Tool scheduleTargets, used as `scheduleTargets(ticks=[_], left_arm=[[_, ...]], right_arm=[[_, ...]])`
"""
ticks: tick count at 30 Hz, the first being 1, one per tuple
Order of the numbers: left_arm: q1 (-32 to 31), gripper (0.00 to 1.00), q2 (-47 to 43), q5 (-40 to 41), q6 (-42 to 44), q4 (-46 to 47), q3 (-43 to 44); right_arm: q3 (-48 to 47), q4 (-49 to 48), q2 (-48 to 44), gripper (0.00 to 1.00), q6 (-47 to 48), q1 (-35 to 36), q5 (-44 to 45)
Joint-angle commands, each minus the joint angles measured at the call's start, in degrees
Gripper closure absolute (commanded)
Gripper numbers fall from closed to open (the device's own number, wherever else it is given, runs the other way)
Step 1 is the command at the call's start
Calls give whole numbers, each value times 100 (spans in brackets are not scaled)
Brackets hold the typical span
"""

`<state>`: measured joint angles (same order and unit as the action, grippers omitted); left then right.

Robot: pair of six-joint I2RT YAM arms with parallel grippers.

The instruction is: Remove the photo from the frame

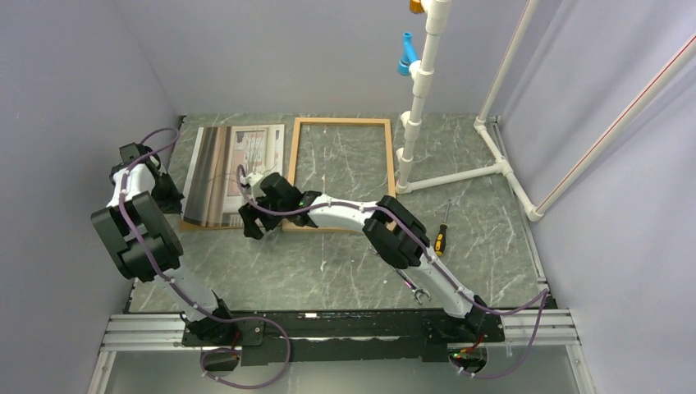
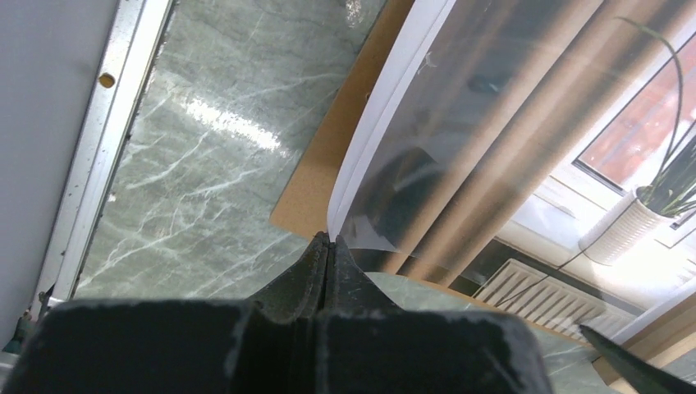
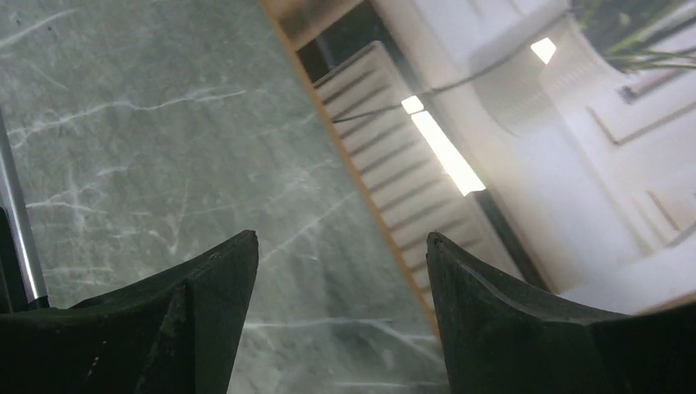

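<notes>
Nearest the arm bases, a small open-ended wrench (image 1: 415,292) lies on the green marbled counter (image 1: 328,271) beside the right arm. A screwdriver (image 1: 441,235) with a yellow and black handle lies a little farther out on the right.

Beyond these, the right arm reaches leftward across the near strip of the frame (image 1: 344,121). The right gripper (image 1: 253,223) hangs over the near right corner of the photo (image 1: 234,172). In its wrist view the right gripper (image 3: 341,238) has its fingers (image 3: 222,279) spread wide with nothing between them. Below them are bare counter and the edge of the photo (image 3: 574,164).

On the left, the left gripper (image 1: 176,205) sits at the photo's near left corner. Its wrist view shows the left gripper (image 2: 328,240) with its fingers (image 2: 308,271) pressed together on the white-bordered corner of the photo (image 2: 509,123). That corner curls up off the brown backing board (image 2: 328,164) beneath it.

The photo is out of the frame. It rests on the board to the left, curtain stripes on its left side, window and plant on its right. Just beside it on the right the frame lies flat, with counter showing through its opening.

A white pipe stand (image 1: 418,98) rises just beside the frame's right side. It carries a blue fitting (image 1: 405,57) high up.
</notes>
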<state>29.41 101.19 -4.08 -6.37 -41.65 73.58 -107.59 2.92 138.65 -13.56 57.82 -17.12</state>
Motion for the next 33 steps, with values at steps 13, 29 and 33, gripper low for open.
scheduleTargets(ticks=[13, 29, 33], left_arm=[[-188, 100, -946, 382, -517, -409, 33], [-125, 51, -909, -201, -284, -128, -131], [-93, 26, -517, -276, -211, -103, -187]], right_arm=[[-1298, -1181, 538, 22, 1023, 432, 295], [-697, -790, 102, 21, 535, 322, 460], [-34, -953, -258, 23, 58, 52, 80]])
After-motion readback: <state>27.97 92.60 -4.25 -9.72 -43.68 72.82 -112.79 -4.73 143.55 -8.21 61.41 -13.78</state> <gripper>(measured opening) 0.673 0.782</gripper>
